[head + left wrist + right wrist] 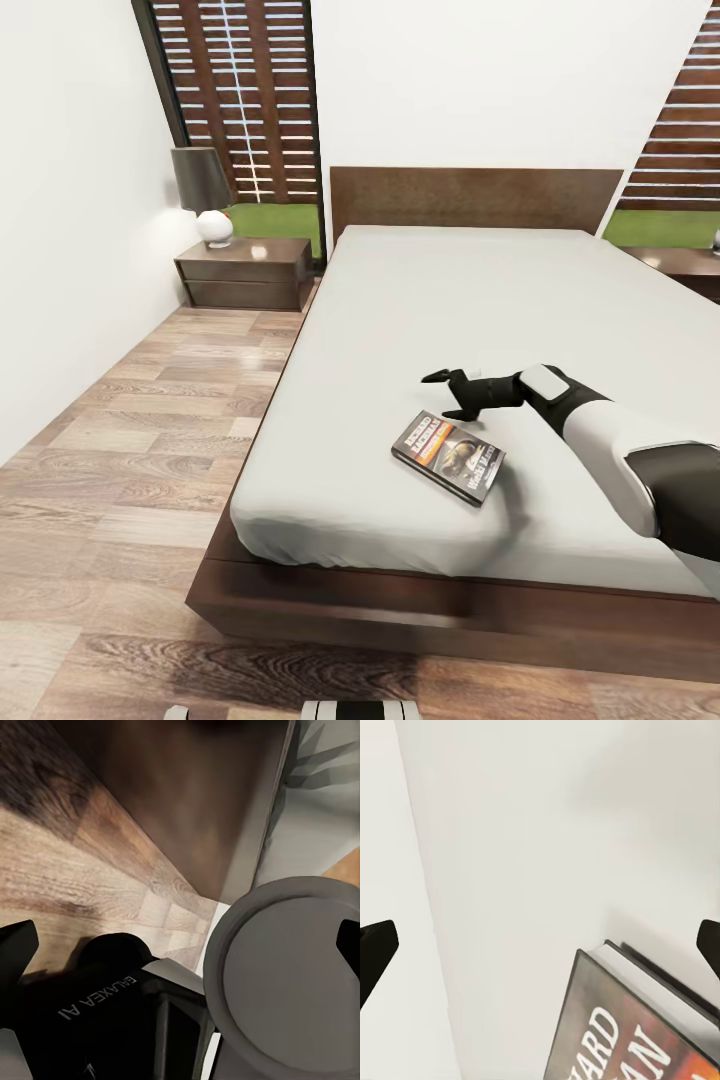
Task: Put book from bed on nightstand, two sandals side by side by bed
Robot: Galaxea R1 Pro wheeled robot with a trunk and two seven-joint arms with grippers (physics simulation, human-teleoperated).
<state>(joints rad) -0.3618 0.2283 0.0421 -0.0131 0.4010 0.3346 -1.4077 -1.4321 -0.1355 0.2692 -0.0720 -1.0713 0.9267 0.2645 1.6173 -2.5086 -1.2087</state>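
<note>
Grey mattress covers one large bed (440, 300) with a dark brown frame and headboard. One book (448, 456) lies flat on it, near the foot edge, and it is the only book I can count. Two nightstands stand at the head of the bed: the left nightstand (243, 272) is whole and carries one lamp (205, 195), while the right nightstand (682, 266) is cut off by the picture edge.

One arm reaches over the mattress, and its right gripper (451, 394) hangs just beyond the book, apart from it, with the fingers spread wide and holding nothing. In the right wrist view only the two fingertips (376, 954) show at the sides, and the book (622, 1035) is cut off, its title half readable. In the left wrist view the left gripper's two fingertips show in front of the robot's own body parts, so I can tell that it is wide open.
</note>
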